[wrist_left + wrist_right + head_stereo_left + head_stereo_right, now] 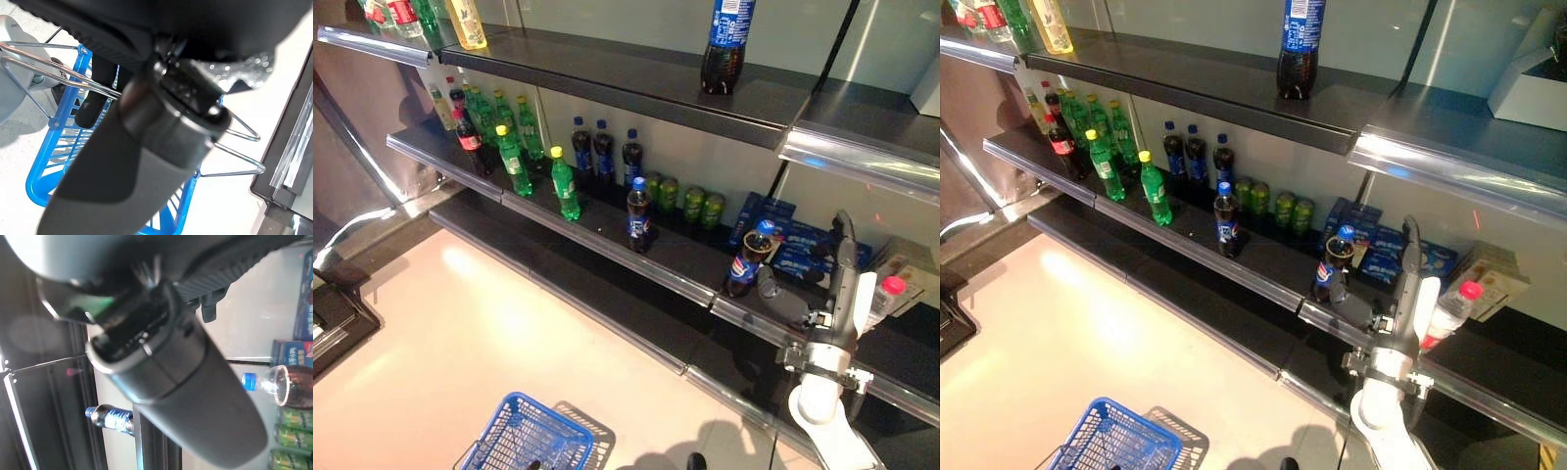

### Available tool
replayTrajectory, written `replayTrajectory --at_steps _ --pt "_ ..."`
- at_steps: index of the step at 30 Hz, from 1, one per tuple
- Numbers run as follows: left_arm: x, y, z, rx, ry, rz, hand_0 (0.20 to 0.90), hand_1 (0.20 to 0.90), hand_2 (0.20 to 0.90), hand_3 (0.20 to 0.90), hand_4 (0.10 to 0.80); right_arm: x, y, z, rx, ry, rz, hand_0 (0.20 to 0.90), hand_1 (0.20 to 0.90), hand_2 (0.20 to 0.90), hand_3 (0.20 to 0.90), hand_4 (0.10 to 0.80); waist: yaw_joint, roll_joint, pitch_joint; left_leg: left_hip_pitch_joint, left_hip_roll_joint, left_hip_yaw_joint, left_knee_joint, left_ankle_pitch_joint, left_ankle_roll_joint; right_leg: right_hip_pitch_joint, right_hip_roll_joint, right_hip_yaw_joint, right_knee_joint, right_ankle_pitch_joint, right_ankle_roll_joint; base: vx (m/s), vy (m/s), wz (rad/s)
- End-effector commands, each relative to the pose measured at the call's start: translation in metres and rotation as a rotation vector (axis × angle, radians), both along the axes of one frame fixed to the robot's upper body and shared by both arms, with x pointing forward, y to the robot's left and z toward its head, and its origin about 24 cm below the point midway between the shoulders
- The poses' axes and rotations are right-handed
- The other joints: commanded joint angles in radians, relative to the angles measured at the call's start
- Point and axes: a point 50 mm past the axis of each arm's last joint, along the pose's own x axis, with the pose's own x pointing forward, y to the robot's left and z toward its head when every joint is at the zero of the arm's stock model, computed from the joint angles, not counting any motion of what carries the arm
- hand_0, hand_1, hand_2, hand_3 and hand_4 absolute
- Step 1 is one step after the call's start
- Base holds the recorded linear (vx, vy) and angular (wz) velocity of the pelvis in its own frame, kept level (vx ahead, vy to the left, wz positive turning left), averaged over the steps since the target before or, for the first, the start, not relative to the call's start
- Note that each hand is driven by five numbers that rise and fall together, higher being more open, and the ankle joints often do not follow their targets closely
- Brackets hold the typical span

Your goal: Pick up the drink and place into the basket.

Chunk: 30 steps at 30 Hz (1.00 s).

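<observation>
The drink is a dark cola bottle (749,259) with a blue cap, standing on the middle shelf (685,274) and leaning slightly. My right hand (793,305) is just to its right at the shelf's front edge. Its fingers (843,240) point roughly level and the dark thumb reaches toward the bottle's lower part; I cannot tell if it touches. The right wrist view shows the same bottle (283,389) beyond the thumb. Low at the front hangs the blue wire basket (519,399). In the left wrist view my left hand (95,95) curls round its metal handles (49,68).
Green and cola bottles (514,162) crowd the shelf's left part, and another cola bottle (639,215) stands alone. Green cans (690,204) and blue boxes (793,245) line the back. A pink-capped bottle (886,299) is right of my hand. The top shelf carries a big cola bottle (724,44).
</observation>
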Motion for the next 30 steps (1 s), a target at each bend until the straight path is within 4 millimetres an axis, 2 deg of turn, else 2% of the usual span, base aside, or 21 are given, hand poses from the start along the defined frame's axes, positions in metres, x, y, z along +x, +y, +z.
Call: replayTrajectory --at_steps 1,14,21,30 --pt "0.042 -0.014 0.003 -0.013 -0.156 -0.032 0.3 0.3 0.3 0.2 0.1 0.011 0.007 0.049 0.109 -0.264 0.041 0.9 0.9 0.9 0.9 0.8 0.005 -0.011 0.044 -0.035 -0.008 -0.003 0.077 -0.041 0.049 0.04 -0.048 -0.001 0.078 -0.075 0.032 0.031 0.003 0.0" --pt "0.042 -0.019 0.002 -0.03 -0.169 -0.051 0.3 0.3 0.3 0.2 0.1 0.025 0.016 0.053 0.214 -0.258 0.099 0.9 0.9 0.9 0.9 0.8 0.013 0.01 0.103 -0.117 -0.017 -0.031 0.187 -0.052 0.047 -0.016 -0.052 0.003 0.16 -0.103 0.009 0.044 0.012 0.0" --pt "0.058 -0.023 0.005 -0.035 -0.223 -0.081 0.3 0.3 0.3 0.2 0.1 0.035 0.021 0.066 0.231 -0.332 0.108 0.9 0.9 0.9 0.9 0.8 0.03 0.013 0.17 -0.192 -0.02 -0.057 0.254 -0.053 0.045 -0.059 -0.062 0.001 0.197 -0.108 -0.001 -0.002 0.0 0.0" --pt "0.064 -0.027 0.007 -0.032 -0.235 -0.096 0.3 0.3 0.3 0.2 0.1 0.039 0.018 0.071 0.303 -0.381 0.04 0.9 0.9 0.9 0.9 0.8 0.05 0.015 0.214 -0.235 -0.018 -0.08 0.309 -0.052 0.041 -0.064 -0.071 -0.01 0.214 -0.11 -0.007 0.029 -0.001 0.02"
